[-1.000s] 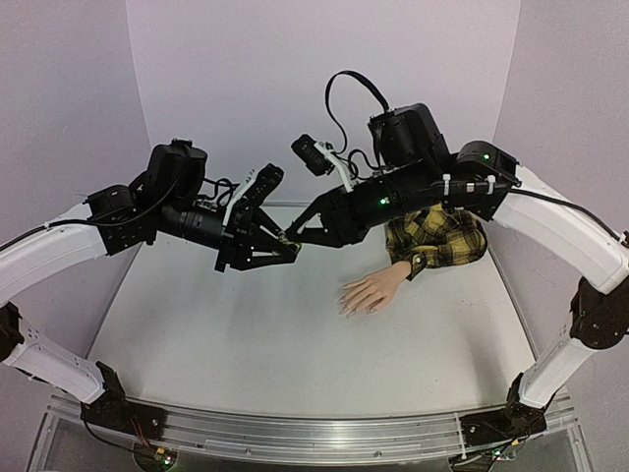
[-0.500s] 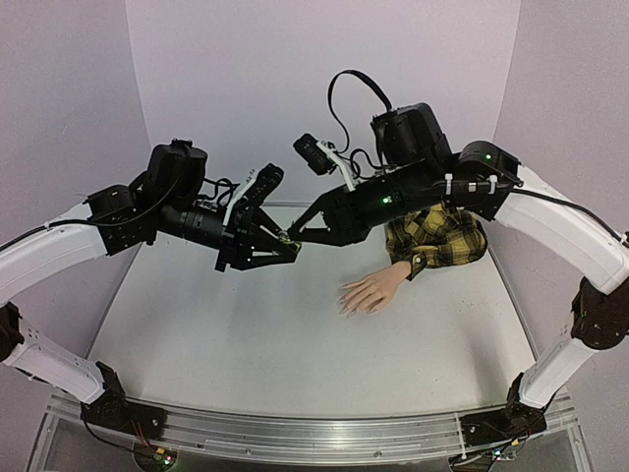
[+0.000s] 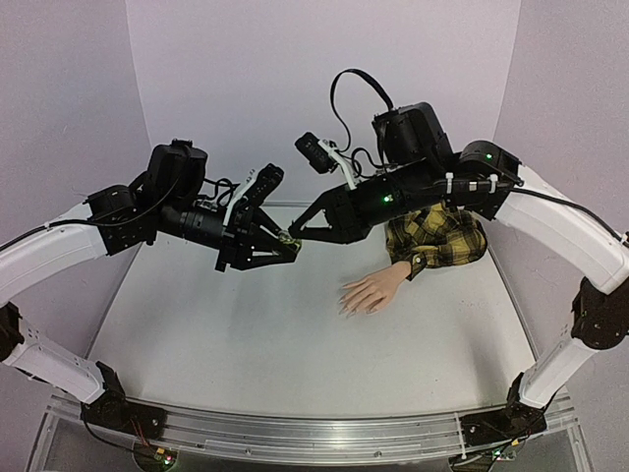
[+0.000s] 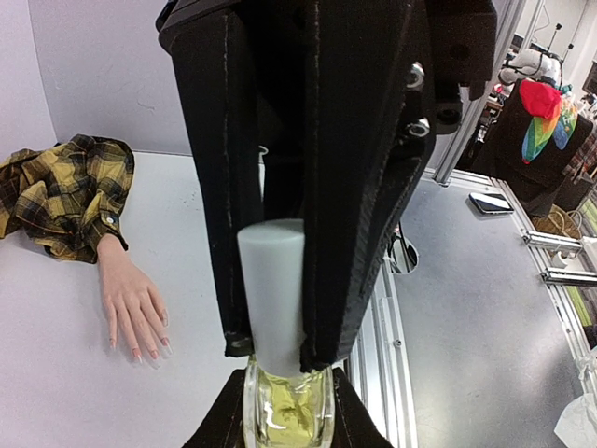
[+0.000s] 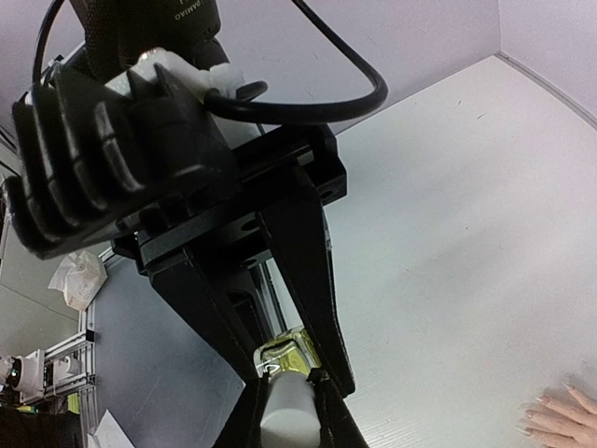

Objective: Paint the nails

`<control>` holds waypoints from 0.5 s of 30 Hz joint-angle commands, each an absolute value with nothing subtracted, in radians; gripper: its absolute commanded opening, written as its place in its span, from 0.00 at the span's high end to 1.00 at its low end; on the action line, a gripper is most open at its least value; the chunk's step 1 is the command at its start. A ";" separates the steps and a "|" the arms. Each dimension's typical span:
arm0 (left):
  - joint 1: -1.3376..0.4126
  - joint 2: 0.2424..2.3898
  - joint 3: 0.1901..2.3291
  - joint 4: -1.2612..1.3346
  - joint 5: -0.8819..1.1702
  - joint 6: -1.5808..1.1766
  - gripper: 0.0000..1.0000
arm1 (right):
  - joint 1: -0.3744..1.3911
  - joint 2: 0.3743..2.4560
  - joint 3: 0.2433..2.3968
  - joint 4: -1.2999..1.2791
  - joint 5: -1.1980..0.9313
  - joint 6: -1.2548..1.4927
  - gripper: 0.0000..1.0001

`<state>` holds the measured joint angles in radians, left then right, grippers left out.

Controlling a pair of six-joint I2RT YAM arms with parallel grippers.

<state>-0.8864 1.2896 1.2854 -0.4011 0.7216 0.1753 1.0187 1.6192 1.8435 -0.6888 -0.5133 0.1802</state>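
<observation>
The left gripper (image 3: 287, 248) squeezes a little yellow bottle (image 4: 287, 415). The right gripper (image 3: 298, 234) pinches its white cap (image 4: 270, 280). Both meet above the white table (image 3: 246, 334). The nails (image 4: 149, 353), maybe pale, are on the mannequin hand (image 3: 371, 292), which lies flat, well apart from both grippers. Purple walls (image 3: 246, 79) stand behind.

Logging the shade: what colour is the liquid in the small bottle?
Pale yellow. The bottle shows best in the left wrist view.

White table (image 3: 246, 334), mannequin hand (image 3: 369, 293) lying palm down on it, yellow-and-black plaid sleeve (image 3: 437, 241) behind the wrist
</observation>
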 commanded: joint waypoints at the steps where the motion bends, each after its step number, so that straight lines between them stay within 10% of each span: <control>1: -0.886 1.278 1.293 -0.373 0.732 0.182 1.00 | 1.011 1.578 1.837 -0.663 -0.488 0.166 1.00; 15: -0.886 1.297 1.307 -0.397 0.742 0.195 1.00 | 1.011 1.537 1.811 -0.661 -0.428 0.148 1.00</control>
